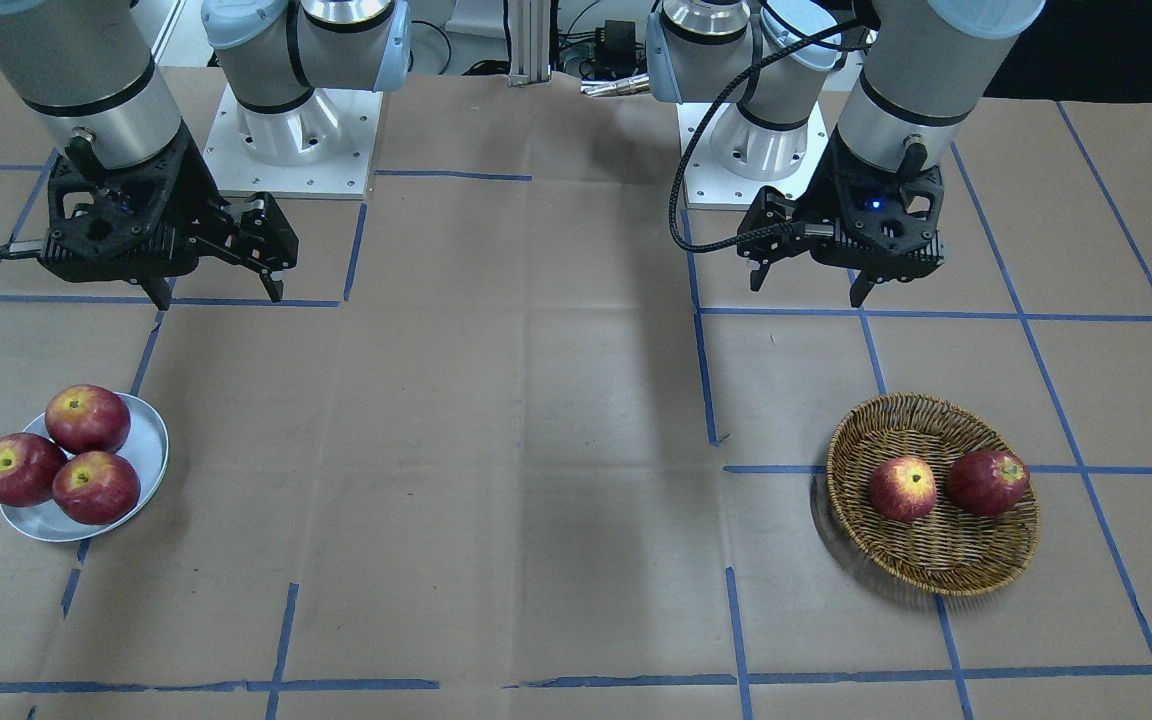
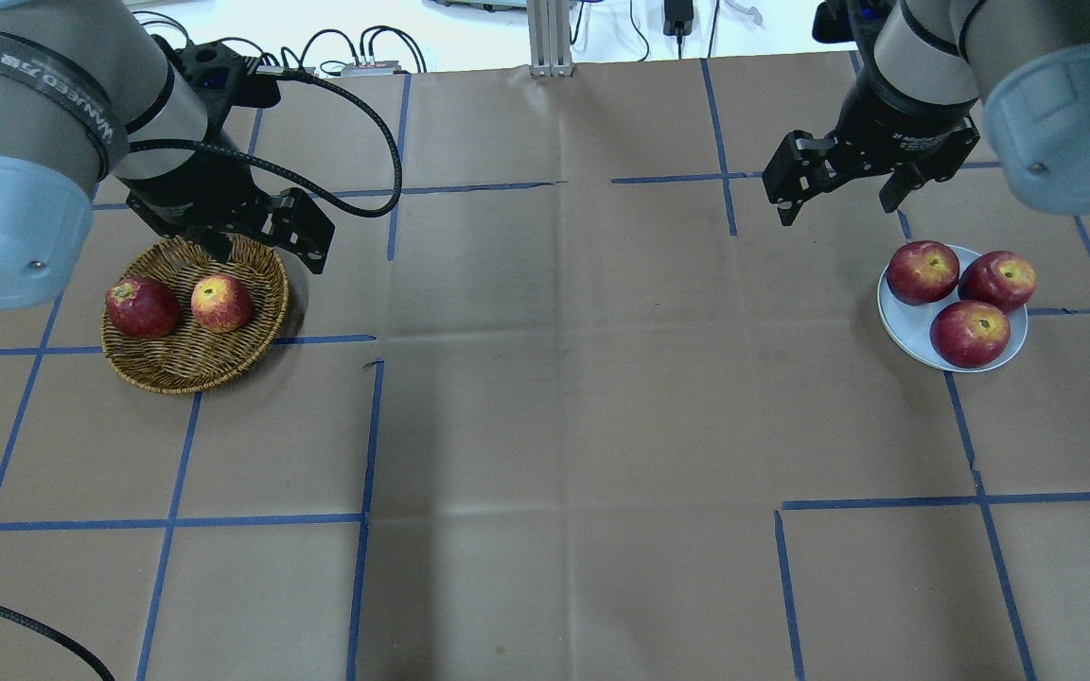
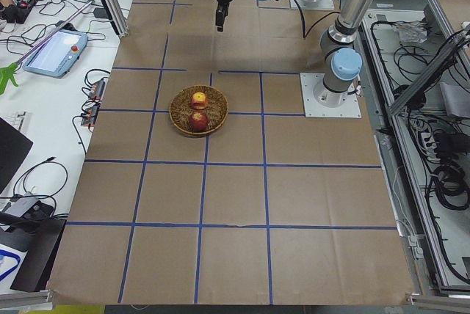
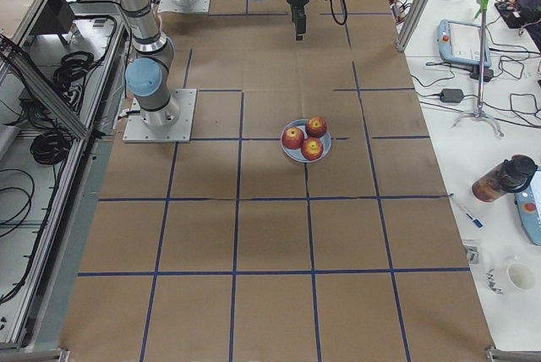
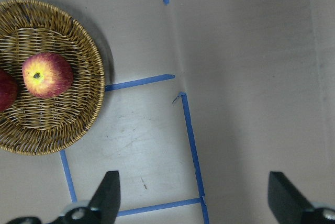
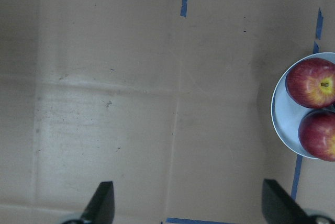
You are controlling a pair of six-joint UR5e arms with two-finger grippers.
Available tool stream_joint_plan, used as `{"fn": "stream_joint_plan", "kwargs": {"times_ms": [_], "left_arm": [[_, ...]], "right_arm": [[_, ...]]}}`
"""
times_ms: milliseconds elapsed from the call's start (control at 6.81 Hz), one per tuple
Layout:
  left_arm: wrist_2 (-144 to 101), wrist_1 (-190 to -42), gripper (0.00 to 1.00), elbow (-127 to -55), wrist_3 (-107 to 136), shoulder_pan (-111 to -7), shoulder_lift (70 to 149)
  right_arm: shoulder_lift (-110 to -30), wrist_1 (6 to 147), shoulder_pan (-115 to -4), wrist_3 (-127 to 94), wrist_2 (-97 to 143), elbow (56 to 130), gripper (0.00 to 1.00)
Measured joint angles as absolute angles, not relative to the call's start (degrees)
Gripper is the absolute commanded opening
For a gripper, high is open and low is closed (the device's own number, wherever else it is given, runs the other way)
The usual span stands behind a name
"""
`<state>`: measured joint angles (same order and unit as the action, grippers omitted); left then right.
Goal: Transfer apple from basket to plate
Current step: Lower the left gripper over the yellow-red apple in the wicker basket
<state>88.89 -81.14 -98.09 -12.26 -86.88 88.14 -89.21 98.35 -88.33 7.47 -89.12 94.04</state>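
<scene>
Brown-papered bench (image 1: 576, 450): left tool (image 1: 809, 285), wide and empty, hung beside the basket (image 1: 936, 585), seemingly staged for the yellow-blushed apple (image 1: 903, 488); right tool (image 2: 835, 208), equally wide, hung well apart.

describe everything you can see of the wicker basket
The basket is round, shallow, tan-brown woven wicker, sitting flat on the paper-covered table on the robot's left side, straddling a blue tape line. It holds two apples side by side: the yellow-blushed apple and a dark-red apple. Nothing else touches it.
</scene>
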Motion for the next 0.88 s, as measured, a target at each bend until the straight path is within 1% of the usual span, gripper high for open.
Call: {"fn": "stream_joint_plan", "kwargs": {"times_ms": [881], "left_arm": [[88.7,-81.4,0.99,-97.7,-12.3,-85.3,88.6]], "right_arm": [[-89.2,98.4,-88.3,7.5,-89.1,94.0,1.0]]}}
